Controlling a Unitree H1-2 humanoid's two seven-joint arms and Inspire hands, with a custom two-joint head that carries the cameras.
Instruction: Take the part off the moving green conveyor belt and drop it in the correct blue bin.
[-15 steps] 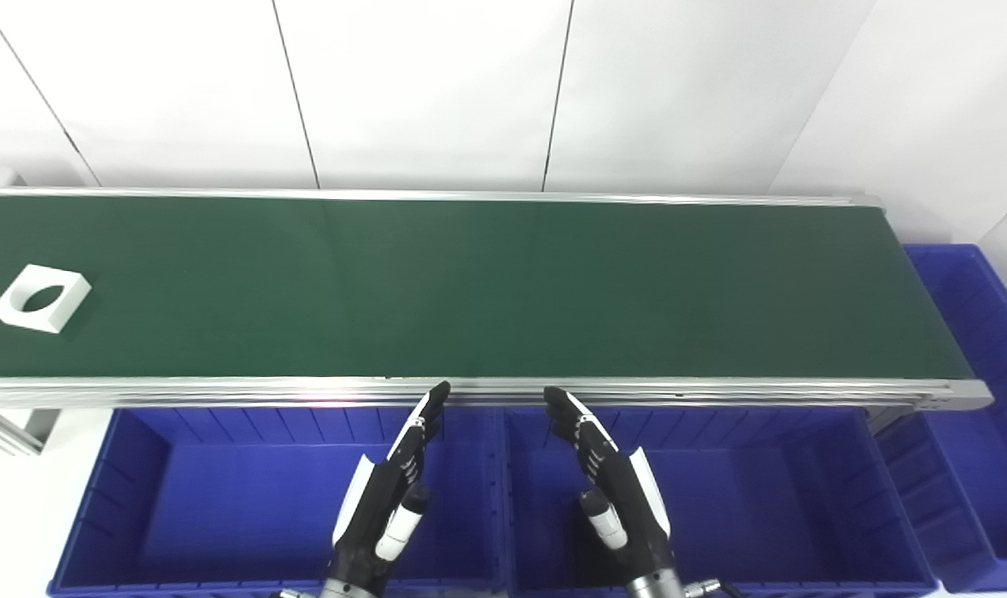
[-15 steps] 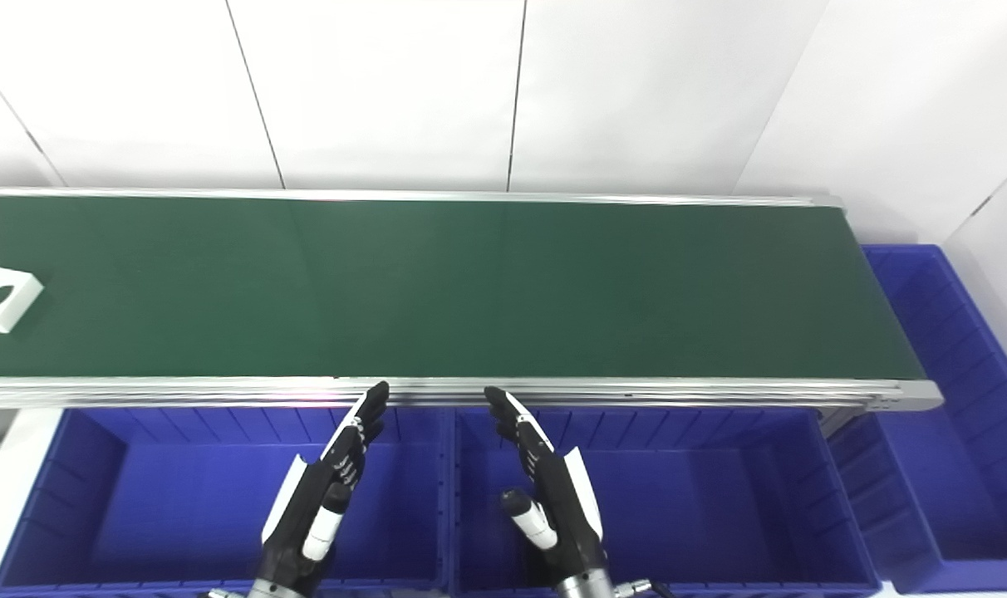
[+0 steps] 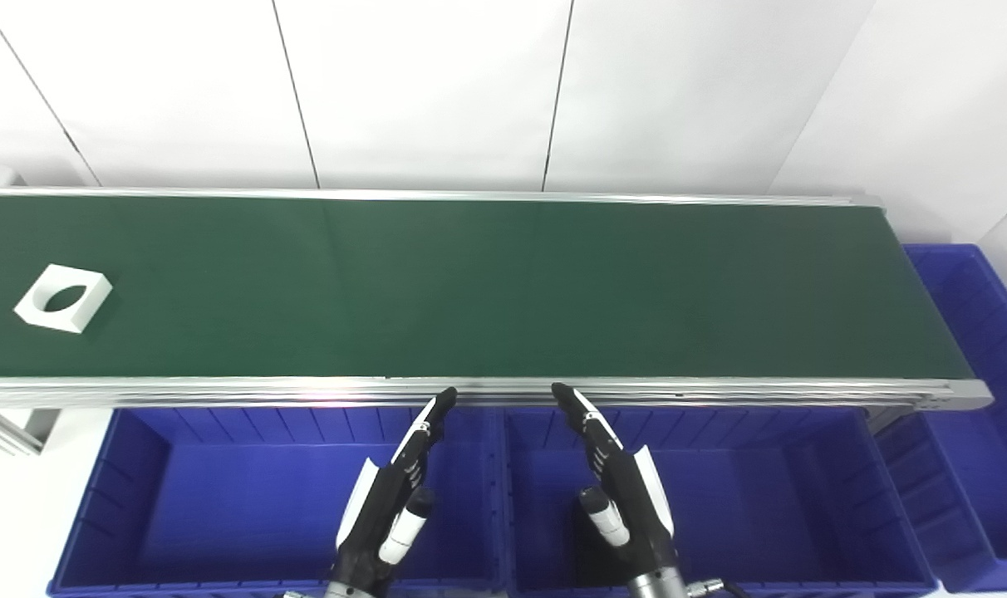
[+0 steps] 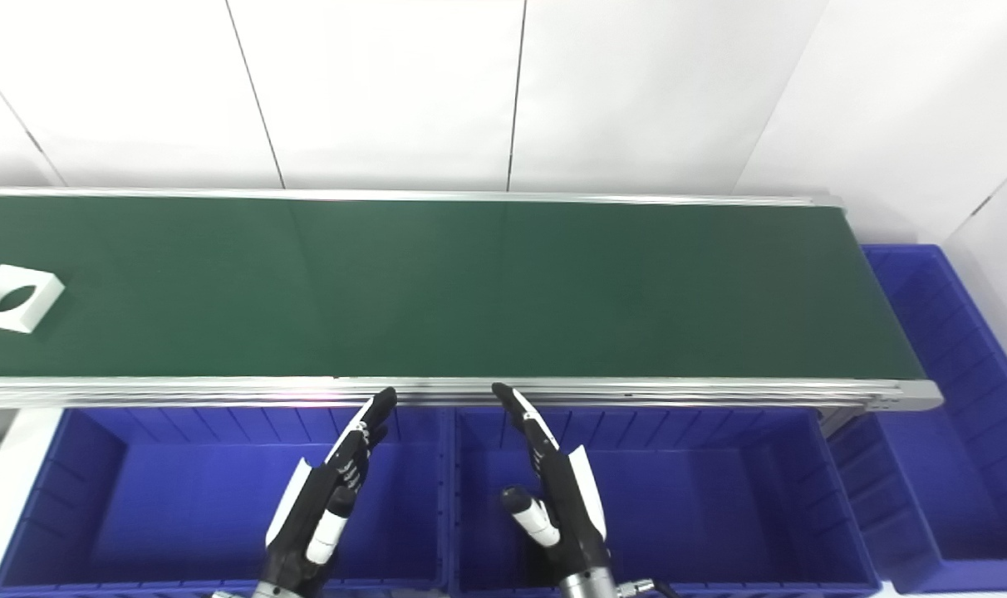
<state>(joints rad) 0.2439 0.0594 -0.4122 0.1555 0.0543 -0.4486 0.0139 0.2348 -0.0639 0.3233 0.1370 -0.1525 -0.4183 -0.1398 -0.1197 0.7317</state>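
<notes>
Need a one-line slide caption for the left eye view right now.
White part on green belt at far left; both robot hands open over blue bins.

No text, label, brand, number or sign can be read in either view. No marking is seen on the green conveyor belt, on the white part, on the blue bins, or on the wall panels behind.

Long green conveyor belt, one white square part with round hole near its left end
</notes>
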